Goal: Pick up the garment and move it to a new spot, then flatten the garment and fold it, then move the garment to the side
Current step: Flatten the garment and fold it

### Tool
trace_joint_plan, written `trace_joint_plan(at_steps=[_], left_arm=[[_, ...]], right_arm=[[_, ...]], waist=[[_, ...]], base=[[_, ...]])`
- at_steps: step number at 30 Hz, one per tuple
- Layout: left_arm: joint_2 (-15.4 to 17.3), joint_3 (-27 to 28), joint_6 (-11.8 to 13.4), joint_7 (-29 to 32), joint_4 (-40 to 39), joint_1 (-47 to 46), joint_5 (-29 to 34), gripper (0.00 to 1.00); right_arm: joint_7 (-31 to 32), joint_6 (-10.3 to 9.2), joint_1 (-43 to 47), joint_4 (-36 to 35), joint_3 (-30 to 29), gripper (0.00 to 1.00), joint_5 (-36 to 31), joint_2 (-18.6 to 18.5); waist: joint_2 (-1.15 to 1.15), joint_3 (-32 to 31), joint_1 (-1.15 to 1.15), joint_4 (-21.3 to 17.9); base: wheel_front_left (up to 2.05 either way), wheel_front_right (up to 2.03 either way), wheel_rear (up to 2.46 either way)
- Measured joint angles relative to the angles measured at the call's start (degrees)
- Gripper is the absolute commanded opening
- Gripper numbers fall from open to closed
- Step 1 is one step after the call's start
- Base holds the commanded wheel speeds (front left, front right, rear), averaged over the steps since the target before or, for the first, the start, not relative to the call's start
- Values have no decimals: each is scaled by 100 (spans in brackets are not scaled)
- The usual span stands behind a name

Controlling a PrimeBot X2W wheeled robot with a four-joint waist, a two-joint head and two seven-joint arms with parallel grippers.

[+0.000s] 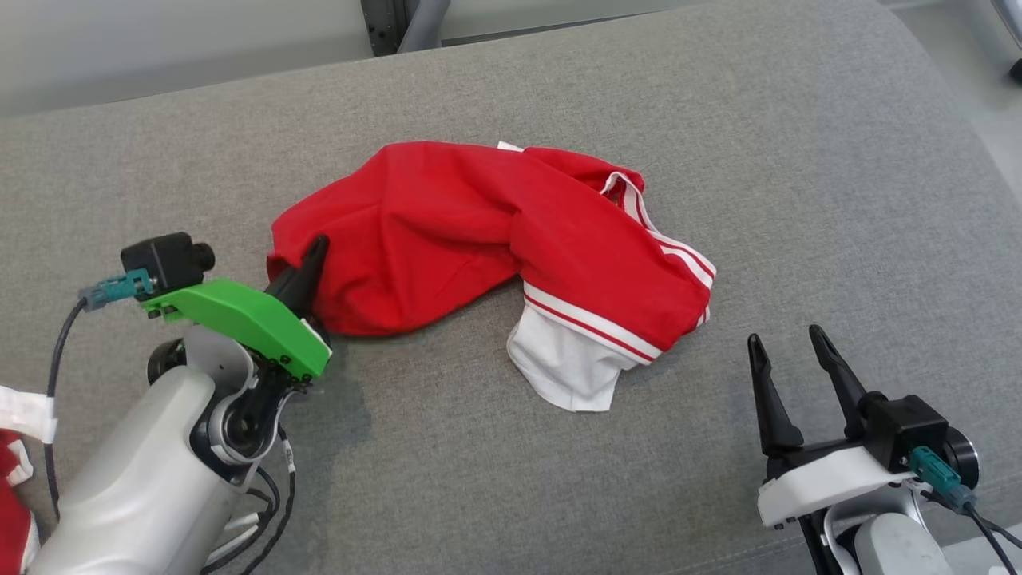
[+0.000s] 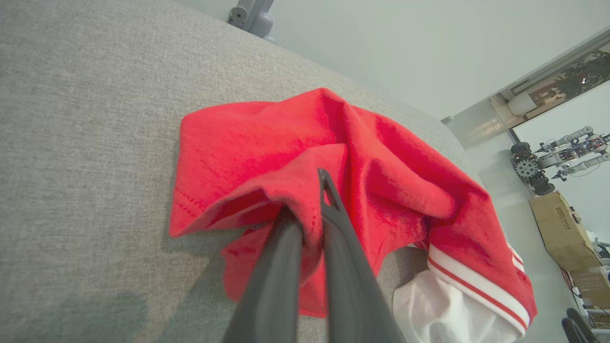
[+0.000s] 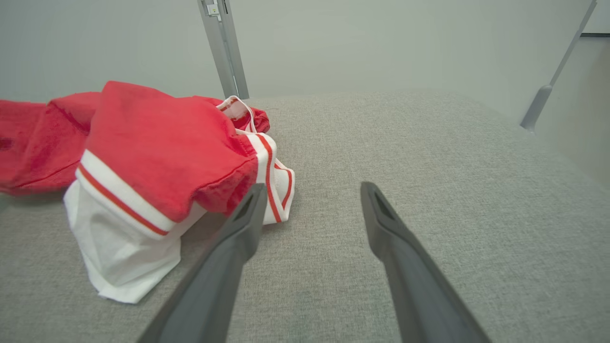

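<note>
Crumpled red fabric garment with white striped trim (image 1: 447,231) is lying across the grey woven surface (image 1: 718,104); left gripper (image 1: 318,247) is pinching its left edge, right gripper (image 1: 785,335) is sitting wide open nearby.

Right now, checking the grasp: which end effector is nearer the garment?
Left. The left end effector is shut on the garment's left edge; the right end effector sits open beyond its right edge, not touching.
</note>
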Motion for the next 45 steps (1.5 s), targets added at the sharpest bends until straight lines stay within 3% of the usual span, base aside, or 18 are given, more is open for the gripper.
trace_joint_plan(at_steps=[3, 8, 10, 15, 20, 24, 30, 32, 33, 34, 36, 41, 45], left_arm=[[174, 63, 13, -254, -459, 4, 144, 0], [475, 62, 300, -457, -1454, 74, 479, 0], [735, -23, 628, -401, -2483, 227, 734, 0], [1092, -326, 1274, -98, -4207, 547, 1094, 0], [1193, -399, 1679, 131, -5041, 761, 1056, 0], [1188, -226, 1786, 294, -4518, 770, 701, 0], [975, -74, 1538, 678, -2463, 344, 286, 4], [861, -48, 1470, 730, -1714, 109, 259, 20], [821, -54, 1417, 755, -1383, 8, 264, 23], [770, -53, 1347, 755, -1042, -70, 264, 38], [597, -33, 1128, 705, -537, -178, 218, 100], [308, 60, 750, 480, 385, -252, 73, 100], [377, 170, 541, 154, 646, -76, 43, 100]], right_arm=[[0, 0, 64, -2, -45, 100, 0, 0], [0, 0, 196, 4, -103, 100, 1, -3], [0, 0, 222, 8, -103, 100, 1, 0], [0, 0, 226, 2, -77, 100, -5, 0], [0, 0, 204, 4, -36, 100, -14, 1], [0, 0, 111, 2, 41, 100, -30, 1], [0, 0, -21, 36, 197, 100, -56, 0], [0, 0, -47, 47, 267, 100, -57, -1], [0, 0, -57, 52, 293, 100, -57, 2], [0, 0, -70, 62, 304, 100, -55, 1], [0, 0, -80, 65, 307, 100, -52, 0], [0, 0, -7, 101, 299, 100, -43, 0], [0, 0, 91, 114, 267, 100, -33, 1]], waist=[[0, -56, 0, 1], [0, -117, 0, 91], [0, -156, 0, 200], [0, -206, 0, 396], [0, -186, 0, 509], [0, -86, 0, 504], [0, 122, 0, 402], [0, 175, 0, 337], [0, 199, 0, 297], [0, 221, 0, 257], [0, 258, 0, 178], [0, 258, 0, 52], [0, 150, 0, 50]], base=[[0, 0, 0], [0, 0, 0], [0, 0, 0], [0, 0, 0], [0, 0, 0], [0, 0, 0], [0, 0, 0], [0, 0, 0], [0, 0, 0], [0, 0, 0], [0, 0, 0], [0, 0, 0], [0, 0, 0]])
